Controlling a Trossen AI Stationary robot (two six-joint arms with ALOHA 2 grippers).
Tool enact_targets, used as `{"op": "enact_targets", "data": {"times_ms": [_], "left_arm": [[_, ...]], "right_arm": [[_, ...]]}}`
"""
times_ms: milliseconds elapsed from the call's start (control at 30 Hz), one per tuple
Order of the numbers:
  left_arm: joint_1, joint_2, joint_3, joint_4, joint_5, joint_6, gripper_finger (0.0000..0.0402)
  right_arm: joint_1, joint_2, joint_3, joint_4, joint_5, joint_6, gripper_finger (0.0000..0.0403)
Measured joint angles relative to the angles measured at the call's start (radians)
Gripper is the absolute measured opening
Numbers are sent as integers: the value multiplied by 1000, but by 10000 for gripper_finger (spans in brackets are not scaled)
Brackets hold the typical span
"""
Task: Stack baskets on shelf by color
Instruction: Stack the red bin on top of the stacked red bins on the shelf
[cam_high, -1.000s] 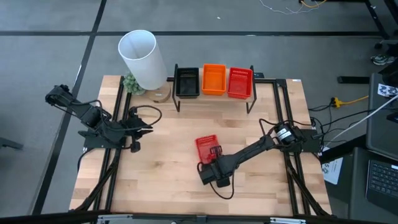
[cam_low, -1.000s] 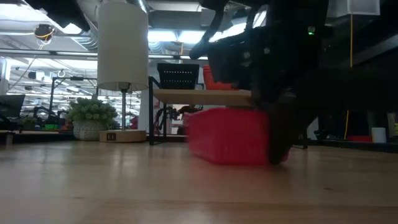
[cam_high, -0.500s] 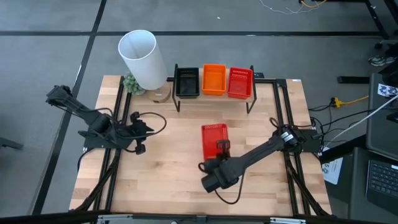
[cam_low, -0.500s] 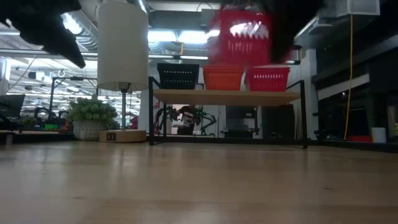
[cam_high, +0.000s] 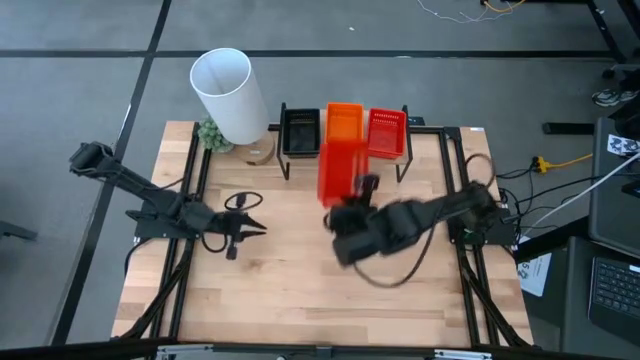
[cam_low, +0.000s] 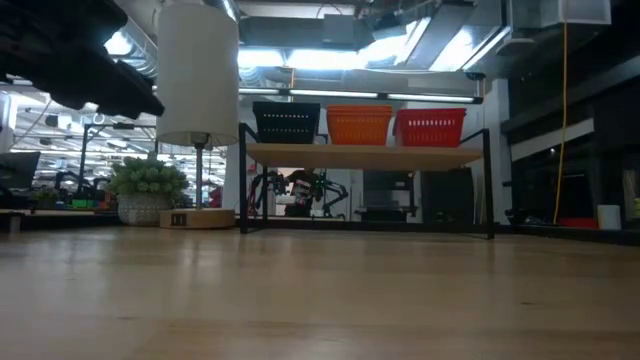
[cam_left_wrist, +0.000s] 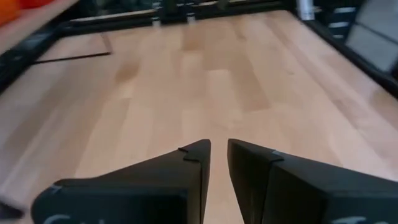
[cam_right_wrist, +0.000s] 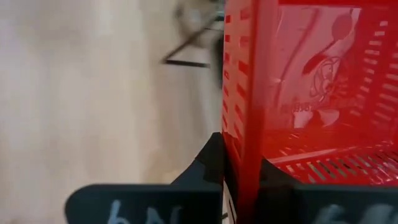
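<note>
From the left of the high view, I have the left gripper (cam_high: 243, 226) hovering over the left-centre of the surface (cam_high: 270, 300), its fingers (cam_left_wrist: 180, 168) drawn to a narrow gap with nothing between them; that arm has crept a little toward the middle over the last second but is only waiting. Just right of it, near the centre and slightly above the middle of the frame, the right gripper (cam_high: 365, 190) holds the red basket (cam_high: 335, 172), its fingers clamped on one slatted wall, as the right wrist view shows with red mesh (cam_right_wrist: 298, 93) filling the right part of the frame. That is the real change: a second ago this basket sat on the surface near the lower centre, half a second ago it was lifted and turned lengthwise, and now it has swung up toward the shelf (cam_high: 345, 160) and blurs with speed; it has left the low view altogether. On the shelf, along the upper centre, stand the black basket (cam_high: 300, 131), the orange basket (cam_high: 345, 118) and the shelved red basket (cam_high: 386, 133), left to right. I judge the carried one is mid-transfer and currently overlaps the orange position, so it must shift right before release to land on red.
</note>
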Motion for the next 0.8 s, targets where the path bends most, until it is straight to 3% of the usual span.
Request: {"op": "enact_targets", "data": {"times_ms": [167, 400, 600, 800], "left_arm": [[176, 0, -18, 22, 279, 62, 48], [335, 0, -45, -17, 435, 30, 48], [327, -22, -60, -99, 451, -20, 48], [322, -127, -60, -172, 430, 10, 47]], "right_arm": [[-106, -112, 0, -1, -5, -59, 0], [-323, -161, -39, 1, -248, -229, 0], [-508, -261, -161, 2, -429, -312, 0], [-620, -447, -442, 36, -512, -304, 0]]}}
